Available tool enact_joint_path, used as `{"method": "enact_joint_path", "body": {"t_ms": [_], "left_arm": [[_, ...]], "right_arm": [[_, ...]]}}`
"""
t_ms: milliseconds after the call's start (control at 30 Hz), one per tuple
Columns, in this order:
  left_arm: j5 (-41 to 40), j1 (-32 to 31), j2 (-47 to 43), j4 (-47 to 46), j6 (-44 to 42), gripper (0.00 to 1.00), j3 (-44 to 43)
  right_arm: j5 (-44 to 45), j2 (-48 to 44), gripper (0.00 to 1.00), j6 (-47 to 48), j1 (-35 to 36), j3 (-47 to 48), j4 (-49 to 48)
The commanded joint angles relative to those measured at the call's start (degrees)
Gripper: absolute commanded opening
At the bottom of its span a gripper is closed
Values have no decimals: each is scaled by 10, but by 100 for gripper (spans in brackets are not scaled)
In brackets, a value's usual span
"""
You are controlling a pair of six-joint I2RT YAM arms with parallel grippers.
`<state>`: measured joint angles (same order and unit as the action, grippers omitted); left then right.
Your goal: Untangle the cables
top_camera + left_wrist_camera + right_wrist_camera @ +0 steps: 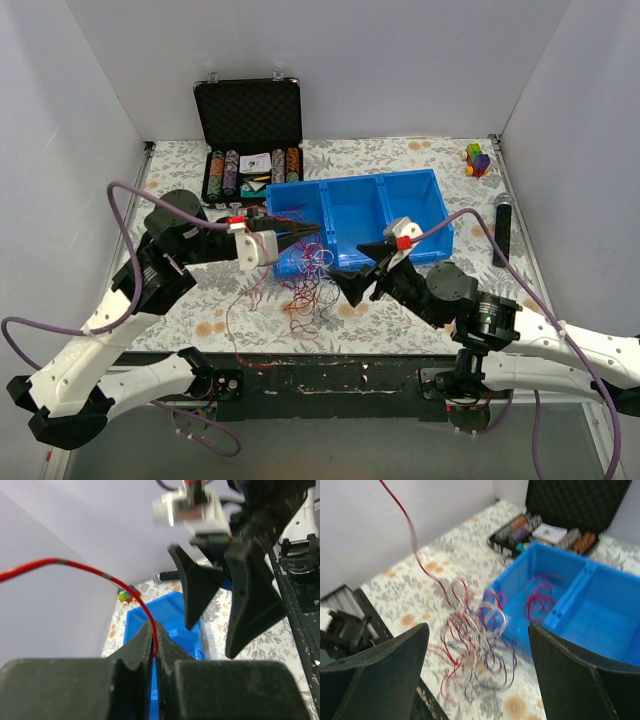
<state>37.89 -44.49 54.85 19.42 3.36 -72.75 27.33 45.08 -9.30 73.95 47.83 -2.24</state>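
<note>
The cables (305, 285) are a loose tangle of thin red, purple and white wires hanging in the air above the floral table, near the front wall of the blue bin (360, 182). My left gripper (310, 232) hangs above the tangle, shut on one red cable (100, 572), which runs up out of its closed tips (154, 625). Just right of the tangle, my right gripper (358, 270) stands open and holds nothing. In its wrist view, the tangle (475, 640) lies between and below its spread fingers (410, 650), blurred. A separate red coil (537, 597) lies in the bin's left compartment.
An open black case of poker chips (250, 150) stands behind the bin. Small coloured blocks (478, 158) sit at the far right corner, and a black cylinder (502, 228) lies right of the bin. The table's dark front edge (330, 365) runs just below the tangle.
</note>
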Motion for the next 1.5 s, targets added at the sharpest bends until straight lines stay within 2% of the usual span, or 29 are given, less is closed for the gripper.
{"method": "enact_joint_path", "body": {"t_ms": [0,467,533,600,633,700,767,833,1000,1133,1467], "left_arm": [[-4,-2,-16,31,-25,0,-31],[25,-2,-11,84,2,0,-92],[28,-2,-11,87,8,0,-97],[29,-2,-11,88,12,0,-102],[29,-2,-11,89,13,0,-104],[28,-2,-13,89,11,0,-107],[25,-2,-15,90,8,0,-107],[20,-2,-17,89,2,0,-109],[-4,-2,-17,87,-31,0,-135],[-26,-2,-19,65,-103,0,-161],[-62,-2,-41,-79,-248,0,-147]], "right_arm": [[16,-25,89,-49,1,-40,22],[-19,105,91,-16,0,-41,-101],[-28,116,84,-17,0,-47,-123],[-41,126,75,-22,0,-52,-140],[-46,129,68,-26,-1,-53,-144],[-53,134,46,-31,-2,-56,-148],[-54,129,19,-43,-1,-67,-148],[-52,124,3,-57,-1,-80,-139],[-37,103,1,-97,0,-135,-100],[-14,91,1,-135,0,-186,-59],[47,91,1,-222,0,-252,9]]}}
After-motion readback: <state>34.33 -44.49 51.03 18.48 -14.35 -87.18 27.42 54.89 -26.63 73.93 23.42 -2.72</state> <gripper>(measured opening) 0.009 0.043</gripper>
